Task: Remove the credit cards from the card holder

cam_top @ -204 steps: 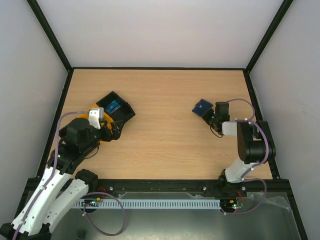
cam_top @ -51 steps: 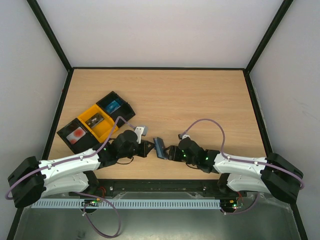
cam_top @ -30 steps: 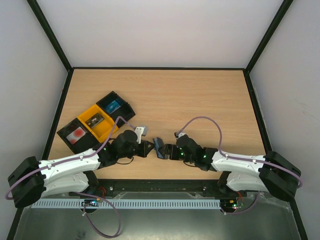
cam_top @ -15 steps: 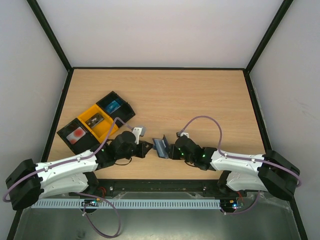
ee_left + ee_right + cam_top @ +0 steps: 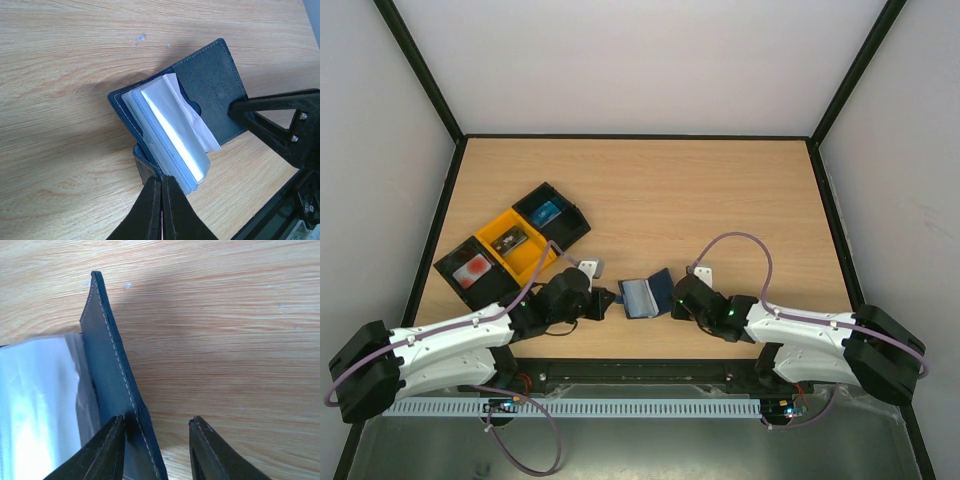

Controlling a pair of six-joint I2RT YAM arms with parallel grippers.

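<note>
Well, the left gripper pinches the wallet tight; the right gripper gapes around 1 side of it — a shallow bite there could let it slip free.

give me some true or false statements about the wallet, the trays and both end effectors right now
1. The card holder is folded shut. False: it lies open, with its clear sleeves fanned up.
2. The left end effector is pinched shut on the card holder's edge. True.
3. The right end effector is clamped tight with nothing in it. False: its jaws stand apart, with the card holder's cover between them.
4. A yellow tray sits between two black trays. True.
</note>
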